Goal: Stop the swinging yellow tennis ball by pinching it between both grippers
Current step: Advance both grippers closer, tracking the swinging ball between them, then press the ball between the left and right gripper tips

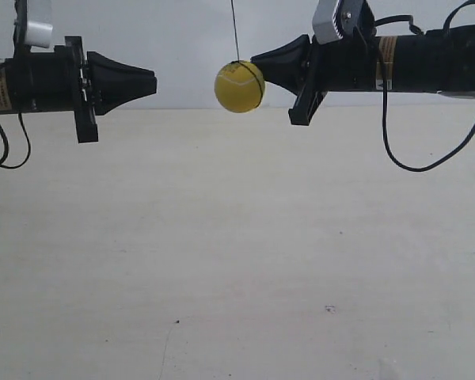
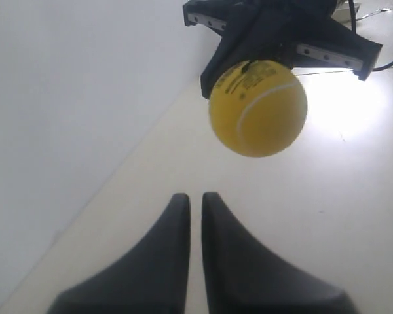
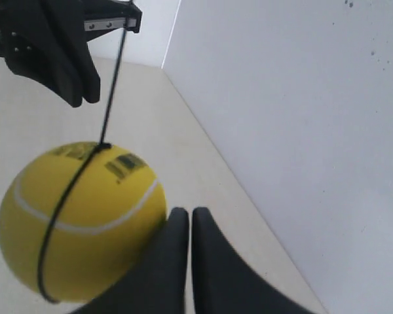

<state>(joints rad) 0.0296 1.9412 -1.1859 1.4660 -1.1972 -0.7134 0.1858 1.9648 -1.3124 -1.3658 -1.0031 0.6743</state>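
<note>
The yellow tennis ball [image 1: 239, 86] hangs on a thin dark string [image 1: 235, 30] above the table. The arm at the exterior view's right is my right arm; its shut gripper [image 1: 255, 60] touches the ball's upper right side. In the right wrist view the ball [image 3: 78, 222] lies against the shut gripper [image 3: 185, 213]. My left gripper [image 1: 153, 82], at the exterior view's left, is shut and a clear gap away from the ball. In the left wrist view the ball [image 2: 258, 108] floats beyond the gripper [image 2: 196, 197], in front of the right gripper [image 2: 216, 82].
A pale table [image 1: 237, 253] spreads below both arms, with a white wall [image 1: 190, 47] behind. A black cable [image 1: 427, 158] loops down from the right arm and another [image 1: 4, 150] hangs under the left arm.
</note>
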